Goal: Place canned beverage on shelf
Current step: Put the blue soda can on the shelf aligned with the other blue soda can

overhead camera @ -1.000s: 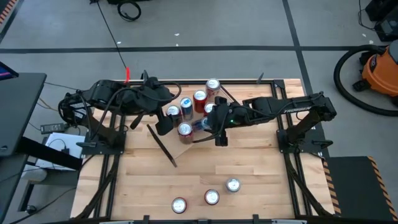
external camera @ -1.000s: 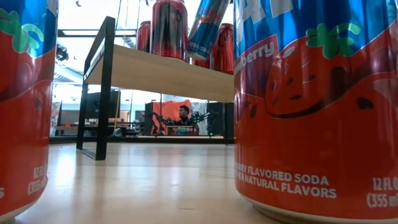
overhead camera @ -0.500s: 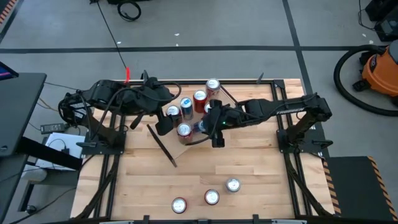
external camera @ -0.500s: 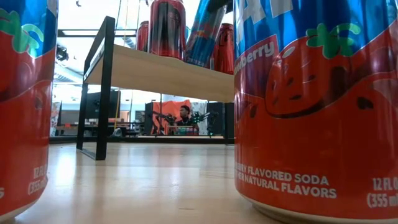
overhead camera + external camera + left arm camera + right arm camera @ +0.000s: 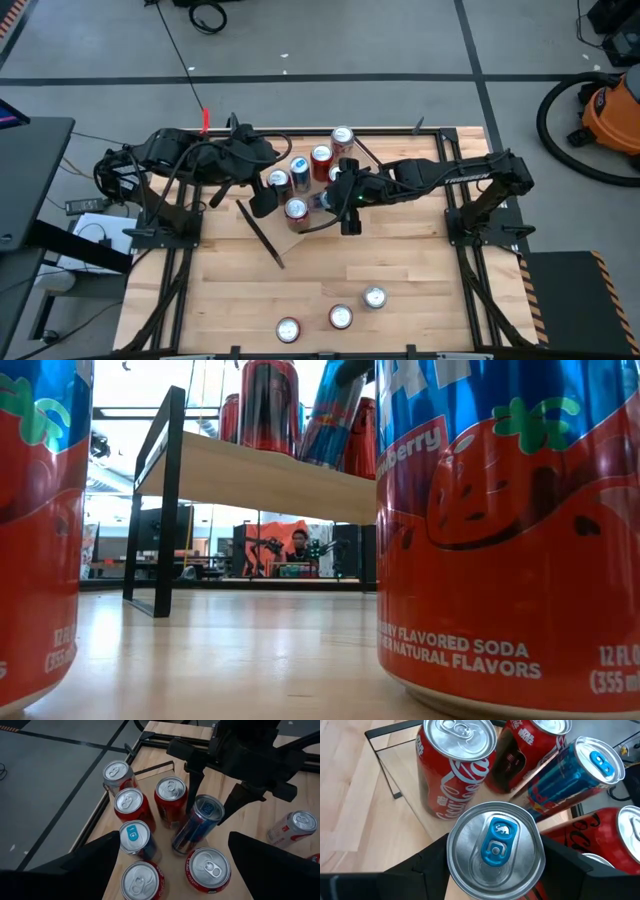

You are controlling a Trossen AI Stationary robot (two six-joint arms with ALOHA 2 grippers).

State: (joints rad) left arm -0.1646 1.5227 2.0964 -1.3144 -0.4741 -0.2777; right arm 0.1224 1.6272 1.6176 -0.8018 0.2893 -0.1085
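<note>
My shelf [image 5: 300, 238] already has six cans standing close together, so there is not much room. My right gripper [image 5: 216, 804] is closed on the blue can [image 5: 196, 824], which leans with its bottom on or just above the shelf between the others. I think I should tip it up straight and let go gently, while my left gripper [image 5: 262, 203] waits open just beside the shelf.
</note>
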